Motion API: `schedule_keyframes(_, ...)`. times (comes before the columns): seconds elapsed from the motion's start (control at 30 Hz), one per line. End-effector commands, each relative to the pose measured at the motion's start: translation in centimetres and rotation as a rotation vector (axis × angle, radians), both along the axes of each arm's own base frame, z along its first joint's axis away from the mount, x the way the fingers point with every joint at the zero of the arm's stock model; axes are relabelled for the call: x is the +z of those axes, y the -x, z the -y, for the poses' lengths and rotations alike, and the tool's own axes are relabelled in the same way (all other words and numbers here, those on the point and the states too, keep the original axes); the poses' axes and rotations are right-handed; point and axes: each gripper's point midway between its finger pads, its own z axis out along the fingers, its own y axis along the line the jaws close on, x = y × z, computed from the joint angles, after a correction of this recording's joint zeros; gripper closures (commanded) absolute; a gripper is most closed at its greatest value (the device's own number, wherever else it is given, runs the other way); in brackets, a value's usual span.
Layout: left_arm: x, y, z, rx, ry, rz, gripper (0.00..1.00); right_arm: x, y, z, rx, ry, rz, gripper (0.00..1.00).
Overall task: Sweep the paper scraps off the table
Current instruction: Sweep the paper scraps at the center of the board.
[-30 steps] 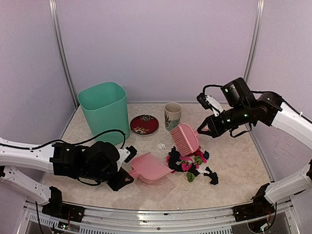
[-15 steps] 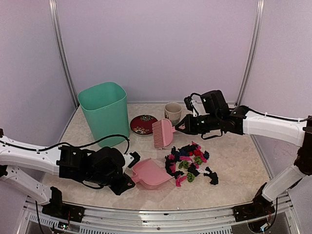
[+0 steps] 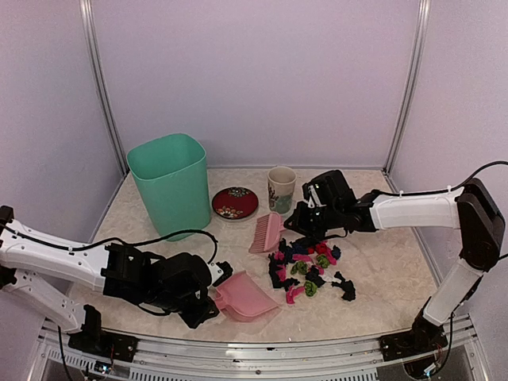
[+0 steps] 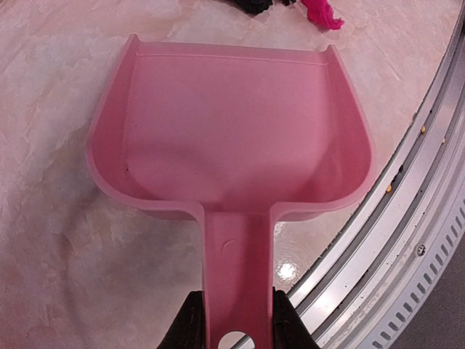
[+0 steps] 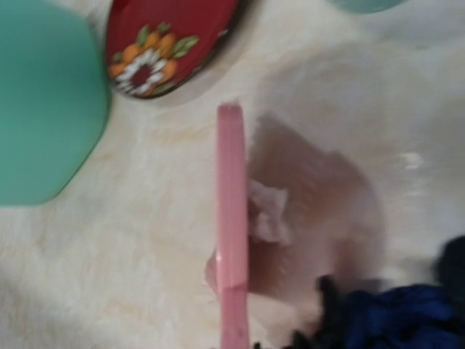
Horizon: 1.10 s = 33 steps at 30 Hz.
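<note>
1. The paper scraps (image 3: 308, 266) were judged very light, soft and crumpled. They were thought apt to scatter or catch in bristles if struck briskly.
2. Pinching single bits was not thought sensible. The scraps were judged best moved as one heap with low, slow strokes of a tool.
3. Many small bits were seen, mostly black, with pink, red, green and blue ones mixed in. One pale scrap (image 5: 267, 214) was seen just beside the brush head in the right wrist view.
4. The heap was found on the table (image 3: 381, 278), right of centre. It lay near the mouth of the pink dustpan (image 4: 229, 131) but apart from it, and the pan was seen to be empty.
5. The left gripper (image 4: 234, 323) was seen closed narrowly on the dustpan's handle. The pan was laid flat near the front rail.
6. The right gripper (image 3: 292, 221) was seen clamped almost fully together on the handle of the pink brush (image 3: 266, 232). The brush head was held low at the heap's far-left edge. Whether the bristles touched the table could not be told.
7. A green bin (image 3: 169, 181), a red plate (image 3: 235, 202) and a cup (image 3: 281, 187) were seen behind, apart from the heap.
</note>
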Motion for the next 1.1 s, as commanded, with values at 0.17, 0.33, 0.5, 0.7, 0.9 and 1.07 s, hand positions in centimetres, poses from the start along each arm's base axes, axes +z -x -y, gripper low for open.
schedule_keyframes(0.17,0.5,0.1,1.5,-0.047,0.004,0.016,1.0,1.7,1.2,5.4,-0.118,0.043,0.025,1.0)
schedule_keyframes(0.33,0.0,-0.1,2.0,-0.08,-0.017,0.034,1.0,5.8,2.5,6.0,-0.073,-0.013,0.123,1.0)
schedule_keyframes(0.5,-0.8,-0.4,2.6,-0.107,-0.045,0.051,1.0,10.1,3.9,8.1,-0.057,0.023,0.24,1.0)
schedule_keyframes(0.7,-1.5,-1.7,2.9,-0.1,-0.094,0.078,1.0,12.8,4.6,12.8,-0.073,0.251,0.388,1.0)
schedule_keyframes(0.9,-1.8,-3.0,3.2,-0.076,-0.116,0.082,1.0,12.4,3.9,16.7,-0.064,0.585,0.467,1.0)
schedule_keyframes(1.07,-2.1,-4.5,3.1,-0.039,-0.131,0.07,1.0,10.3,2.5,16.3,0.061,0.764,0.492,1.0)
